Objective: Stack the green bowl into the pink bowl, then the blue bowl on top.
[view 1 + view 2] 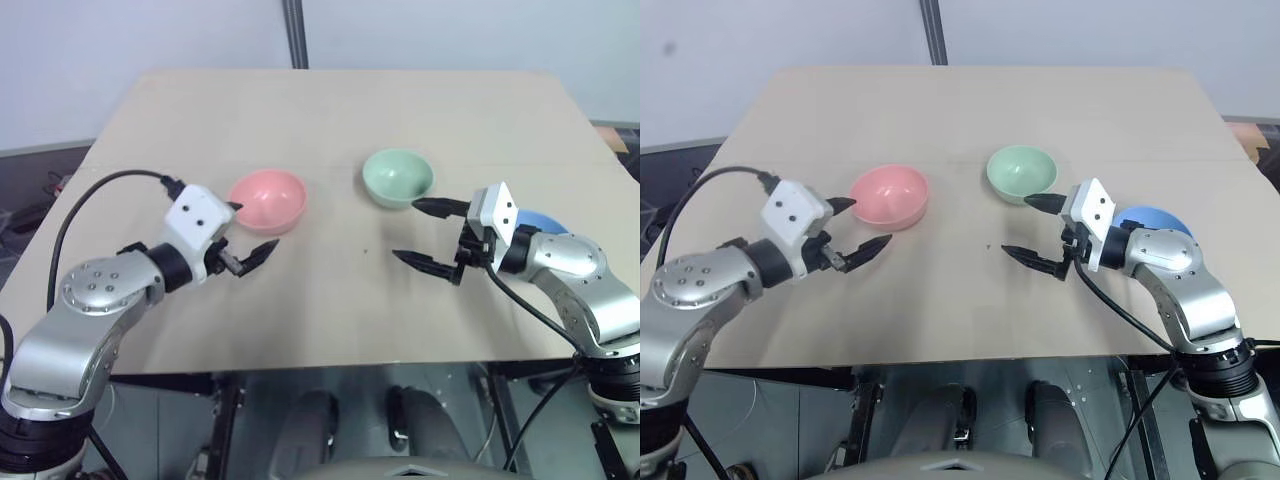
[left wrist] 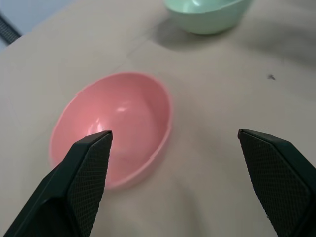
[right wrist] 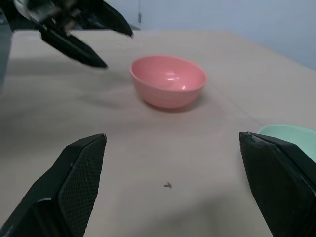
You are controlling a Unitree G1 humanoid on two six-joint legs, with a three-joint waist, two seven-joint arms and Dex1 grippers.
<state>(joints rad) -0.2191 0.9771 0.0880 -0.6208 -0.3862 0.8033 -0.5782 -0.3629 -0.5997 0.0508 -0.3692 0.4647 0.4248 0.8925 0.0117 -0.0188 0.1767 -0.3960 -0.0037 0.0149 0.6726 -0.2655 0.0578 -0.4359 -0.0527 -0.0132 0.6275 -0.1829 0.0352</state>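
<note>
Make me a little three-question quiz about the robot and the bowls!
1. True or false: the small round mint-green bowl already sits inside the salmon-pink bowl.
2. Which bowl is partly hidden behind the right arm? A) pink B) green C) the sky-blue bowl
3. Fill in: the left gripper and right gripper both have their black fingers ____.

Key: 1 false, they stand apart on the tan wooden table; 2 C; 3 open, holding nothing.
</note>
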